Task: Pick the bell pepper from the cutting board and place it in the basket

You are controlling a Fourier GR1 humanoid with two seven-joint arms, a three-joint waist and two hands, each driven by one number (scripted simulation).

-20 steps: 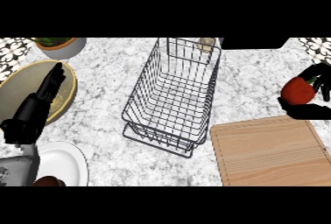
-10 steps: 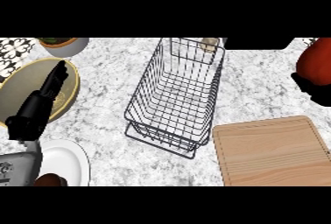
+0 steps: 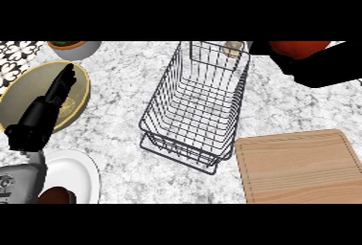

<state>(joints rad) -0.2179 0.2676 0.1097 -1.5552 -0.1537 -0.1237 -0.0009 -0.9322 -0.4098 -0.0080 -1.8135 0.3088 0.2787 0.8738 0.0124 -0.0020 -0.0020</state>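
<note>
Up at the top right corner, our right hand (image 3: pixel 322 69) is curled around the red bell pepper (image 3: pixel 298 48) and holds it in the air, just past the far corner of the wire basket (image 3: pixel 194 107). The cutting board (image 3: pixel 300 165) sits bare on the table (image 3: pixel 127 86). We think we are carrying now. Next we need to bring the pepper over the basket's open top, go down, and let go. Our left hand (image 3: pixel 50 103) rests open over a yellow plate (image 3: pixel 78 79). We see no words or labels anywhere.
</note>
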